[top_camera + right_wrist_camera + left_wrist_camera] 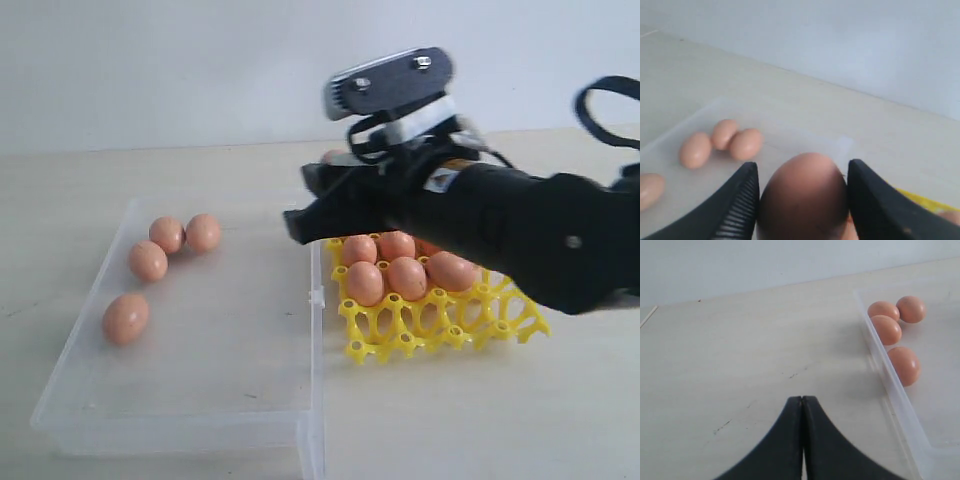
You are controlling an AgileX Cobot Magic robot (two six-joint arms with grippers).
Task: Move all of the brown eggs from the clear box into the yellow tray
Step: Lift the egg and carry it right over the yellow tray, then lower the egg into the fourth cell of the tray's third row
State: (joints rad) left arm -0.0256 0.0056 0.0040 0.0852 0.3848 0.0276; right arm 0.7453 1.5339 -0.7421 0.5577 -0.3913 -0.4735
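Several brown eggs (148,261) lie in the left part of the clear box (230,340); the left wrist view shows them as a cluster (886,329). The yellow tray (400,335) stands right of the box with several eggs (407,277) in its cups. My right gripper (300,198) hangs over the box's right wall and the tray's left edge. Its jaws (804,167) are shut on one brown egg (802,200). My left gripper (802,400) is shut and empty over bare table beside the box's wall (890,385). It does not show in the exterior view.
A pale wooden table (470,420) carries everything, with a white wall (150,60) behind it. The right arm's black body (540,235) covers the tray's far right part. The box has a small clasp tab (317,296) on the wall facing the tray.
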